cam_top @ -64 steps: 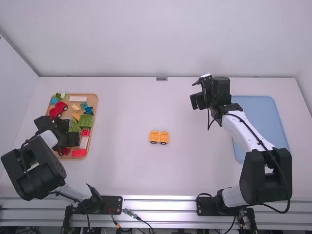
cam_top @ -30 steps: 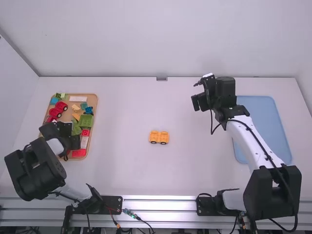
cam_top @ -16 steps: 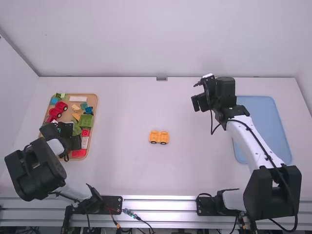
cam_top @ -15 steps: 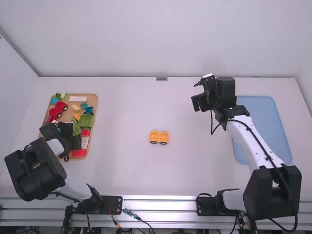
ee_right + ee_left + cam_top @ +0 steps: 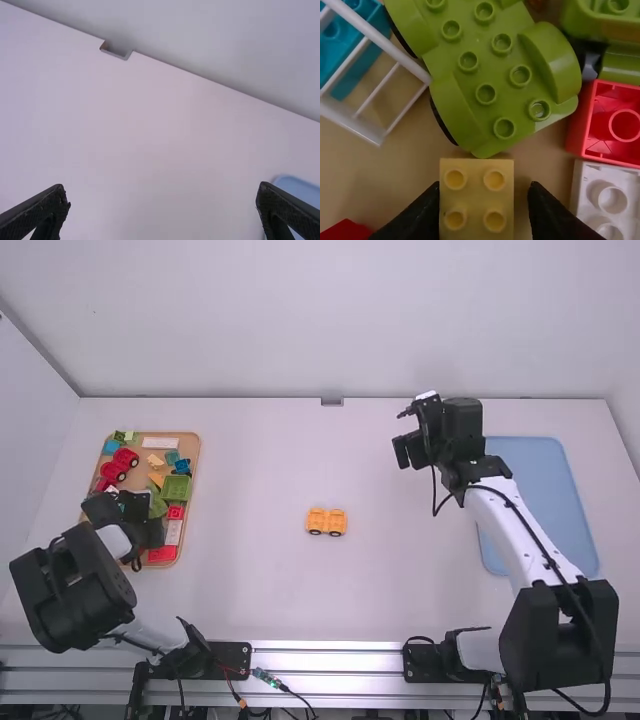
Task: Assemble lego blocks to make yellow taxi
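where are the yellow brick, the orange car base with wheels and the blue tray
yellow brick (image 5: pixel 476 199): left wrist view, on its studded top
orange car base (image 5: pixel 326 523): high view, on its body, between the wheels
blue tray (image 5: pixel 540 485): high view, on its bare flat surface

Blocks on tray — left, mat right

A light-blue tray lies at the high view's right; a metal bracket sits upper centre. In the left wrist view, a green wheeled brick lies top centre, a red brick at right beside a white brick.
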You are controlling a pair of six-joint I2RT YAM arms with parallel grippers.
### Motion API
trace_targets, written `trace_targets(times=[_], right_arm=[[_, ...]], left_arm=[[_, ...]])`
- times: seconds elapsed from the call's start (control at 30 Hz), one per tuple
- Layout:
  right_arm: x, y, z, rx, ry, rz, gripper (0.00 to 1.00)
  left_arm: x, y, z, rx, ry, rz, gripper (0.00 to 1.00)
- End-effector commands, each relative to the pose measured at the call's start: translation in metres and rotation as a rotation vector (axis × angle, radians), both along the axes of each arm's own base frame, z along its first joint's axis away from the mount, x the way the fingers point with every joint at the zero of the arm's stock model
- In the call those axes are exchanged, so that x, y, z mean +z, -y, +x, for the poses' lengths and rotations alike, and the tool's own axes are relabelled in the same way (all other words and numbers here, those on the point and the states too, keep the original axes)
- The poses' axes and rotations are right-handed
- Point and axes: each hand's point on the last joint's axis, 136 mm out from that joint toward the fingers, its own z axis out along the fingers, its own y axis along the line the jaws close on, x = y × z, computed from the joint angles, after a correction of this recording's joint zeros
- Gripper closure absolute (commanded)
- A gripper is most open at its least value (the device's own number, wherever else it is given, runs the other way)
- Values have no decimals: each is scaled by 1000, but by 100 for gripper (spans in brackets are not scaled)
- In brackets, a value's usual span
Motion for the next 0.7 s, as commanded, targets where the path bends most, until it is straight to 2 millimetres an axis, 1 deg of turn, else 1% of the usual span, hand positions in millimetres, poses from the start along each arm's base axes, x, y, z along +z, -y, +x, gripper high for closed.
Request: trace_targets(times=[0.0, 0.13, 0.23, 0.27, 0.3, 0.33, 0.37, 0.4, 0.47, 0.53, 0.57, 0.67], right_arm=[[25, 0, 3, 0, 56, 8, 1], [25, 0, 3, -1, 56, 8, 1], [25, 0, 3, 0, 56, 7, 1], [25, 0, 3, 0, 56, 7, 1], [25, 0, 3, 0, 56, 8, 1], [25, 0, 3, 0, 56, 8, 1], [25, 0, 3, 0, 56, 7, 1], [25, 0, 3, -1, 56, 8, 1], [25, 0, 3, -1, 56, 8, 1], [25, 0, 3, -1, 56, 8, 1], [25, 0, 3, 0, 56, 7, 1], [25, 0, 3, 0, 56, 7, 1]], left_arm=[[-4, -1, -9, 20, -31, 4, 61], [-4, -1, -10, 22, -34, 5, 62], [-4, -1, -10, 21, -33, 4, 59], [-4, -1, -10, 21, -34, 5, 57], [-4, -1, -10, 21, -33, 5, 60], [-4, -1, -10, 21, -33, 5, 60], [-4, -1, -10, 21, -33, 5, 73], [-4, -1, -9, 25, -32, 4, 78], [-4, -1, -9, 24, -33, 3, 78], [-4, -1, -9, 24, -32, 3, 71], [-4, -1, -9, 23, -30, 3, 71], [-4, -1, -9, 24, -28, 5, 80]])
